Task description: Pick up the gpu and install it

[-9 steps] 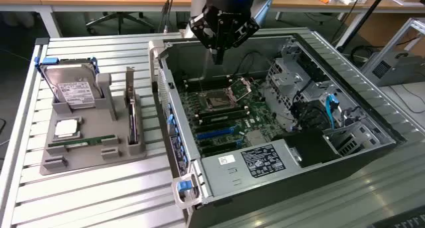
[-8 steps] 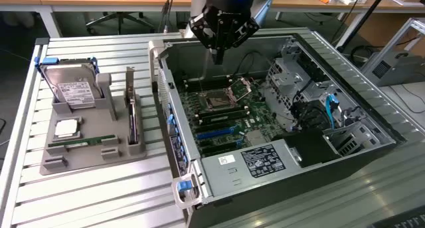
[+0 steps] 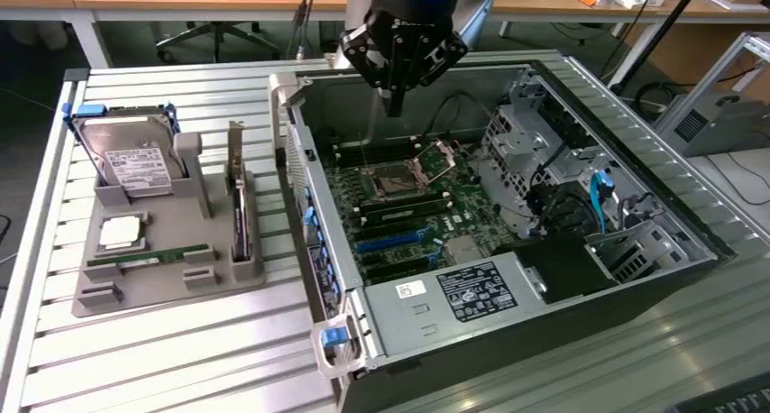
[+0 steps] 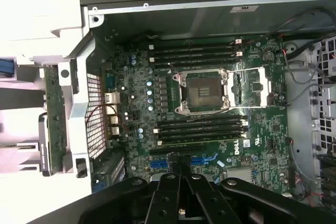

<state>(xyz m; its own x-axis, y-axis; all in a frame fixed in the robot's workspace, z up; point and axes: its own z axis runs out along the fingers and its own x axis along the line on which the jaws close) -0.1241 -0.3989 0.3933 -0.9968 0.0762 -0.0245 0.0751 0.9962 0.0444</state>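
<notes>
Exterior view showing gpu standing on its long edge in a slot of the grey holder on the table, to the exterior view's left of the open computer case. Long axis running from the far side of the holder toward the near side, roughly parallel to the case's side wall. Flat faces turning toward the exterior view's left and right, thin top edge facing up. Looking like a thin flat card, dark along the visible face, with a pale silver bracket rising at the far end; board colour hard to tell from this angle. Sitting untouched near the case wall, well apart from the gripper. Sharing the holder with a hard drive propped up at the far corner, a small square chip and a narrow green RAM stick lying toward the near side. Gripper hanging above the far part of the open case, fingers clenched together and grasping no object, pointing down toward the motherboard. Wrist view looking down past the clenched gripper onto the motherboard, taking in the CPU socket with its frame flipped open and black memory slots running on both sides of it.
</notes>
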